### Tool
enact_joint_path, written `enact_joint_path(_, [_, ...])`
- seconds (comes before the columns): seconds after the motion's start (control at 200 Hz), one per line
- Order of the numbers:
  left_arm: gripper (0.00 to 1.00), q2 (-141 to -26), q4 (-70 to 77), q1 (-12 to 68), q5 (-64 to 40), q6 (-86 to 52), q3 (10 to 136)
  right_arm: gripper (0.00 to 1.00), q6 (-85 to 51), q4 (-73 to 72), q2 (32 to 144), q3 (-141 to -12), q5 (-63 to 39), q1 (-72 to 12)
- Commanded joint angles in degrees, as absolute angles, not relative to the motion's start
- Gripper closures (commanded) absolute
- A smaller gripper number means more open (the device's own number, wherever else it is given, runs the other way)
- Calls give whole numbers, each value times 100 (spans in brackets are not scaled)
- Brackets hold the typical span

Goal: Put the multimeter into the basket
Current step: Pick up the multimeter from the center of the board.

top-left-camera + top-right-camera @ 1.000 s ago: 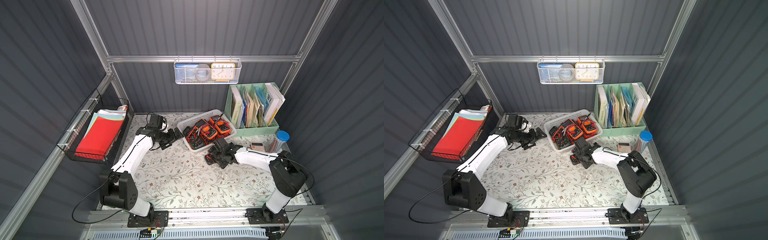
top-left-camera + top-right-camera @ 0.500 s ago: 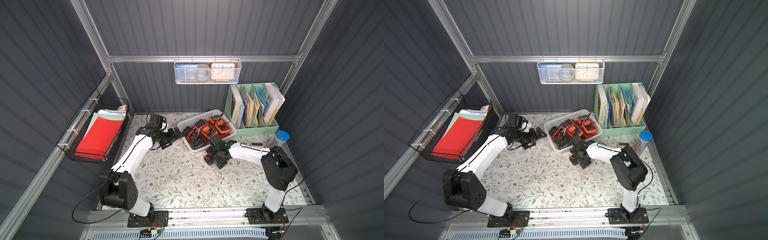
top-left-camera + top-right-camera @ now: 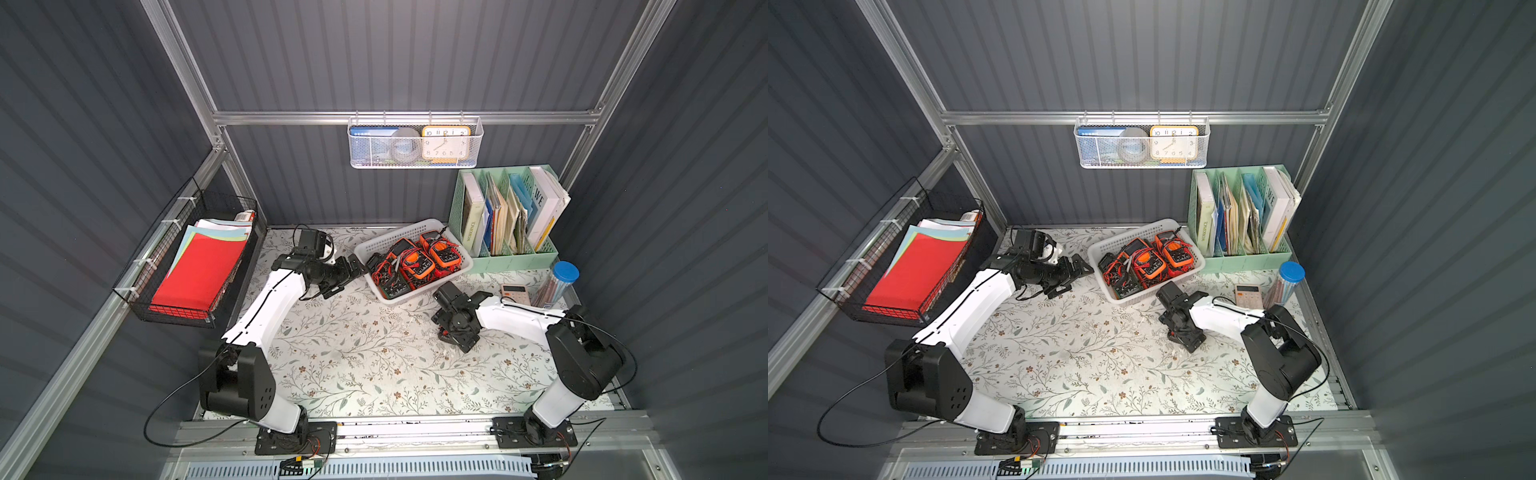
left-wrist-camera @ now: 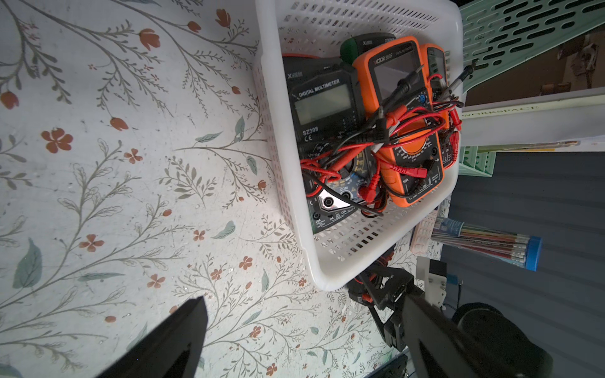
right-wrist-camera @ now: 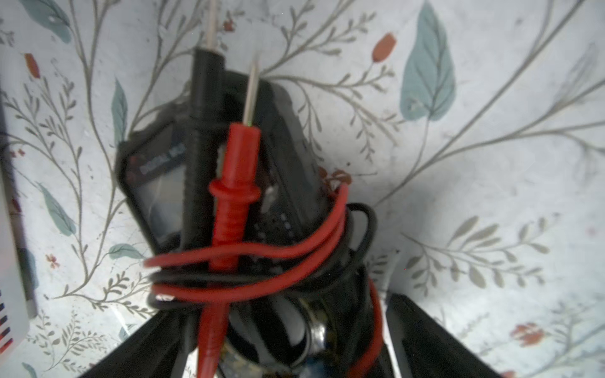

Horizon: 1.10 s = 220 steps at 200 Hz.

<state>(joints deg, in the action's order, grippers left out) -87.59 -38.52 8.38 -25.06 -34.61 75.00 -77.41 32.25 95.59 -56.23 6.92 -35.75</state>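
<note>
A: Start at the left. What is the left tool doing?
B: It hangs over the tabletop just beside the basket's left end. Its fingers are spread wide with nothing between them. In its wrist view the flowered tabletop, the basket's corner and part of the right tool show in the gap.
A: And the basket itself?
B: It sits at the back, mid-tabletop, set at an angle. Several other meters, orange and black, lie in it under tangled red and black leads.
A: Where is the multimeter?
B: Outside the basket, on the tabletop as far as I can see. It lies just in front of the basket's near right side, straight under the right tool. In both top views the tool hides nearly all of it.
A: Does the wrist view tell more?
B: Yes. The black body points away from the tool, with leads wrapped round it and a red and a black probe along its face. Its near end lies between the fingers, which stand wide on either side.
A: Clamped?
B: It does not look so. A thin strip of tabletop shows between one finger and the leads, though the picture is blurred.
A: Further right?
B: A calculator and a tube of pencils are near the tool but apart from it. They stand in front of the green file rack.
</note>
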Motion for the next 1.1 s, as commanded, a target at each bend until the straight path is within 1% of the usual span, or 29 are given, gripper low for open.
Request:
enact_joint_path(0.0, [1, -8627, -3879, 861, -2470, -3510, 7526, 4, -7148, 3527, 9566, -5862, 927, -3477])
enact_joint_path(0.215, [1, -8623, -3863, 861, -2478, -3512, 7472, 5, -6573, 3367, 9853, -5831, 474, -3270])
enact_joint_path(0.36, [1, -8643, -3865, 861, -2469, -3491, 7479, 5, -6361, 3287, 9938, -5749, 396, -3269])
enact_joint_path(0.445, [1, -8672, -3874, 862, -2478, -3489, 7506, 7, -6191, 3291, 9997, -5744, 365, -3265])
enact_joint_path(0.515, [1, -8695, -3876, 861, -2488, -3491, 7524, 11, -6056, 3338, 10016, -5722, 385, -3265])
enact_joint_path(0.835, [1, -8719, -3929, 861, -2506, -3412, 7583, 42, -5459, 3361, 9221, -5458, 671, -3264])
enact_joint_path(0.966, [1, -8759, -4010, 864, -2605, -3302, 7640, 47, -5104, 3493, 8798, -5508, 867, -3256])
enact_joint_path(1.096, [1, -8835, -4130, 870, -2726, -3139, 7716, 48, -4506, 3571, 8371, -5777, 914, -3228])
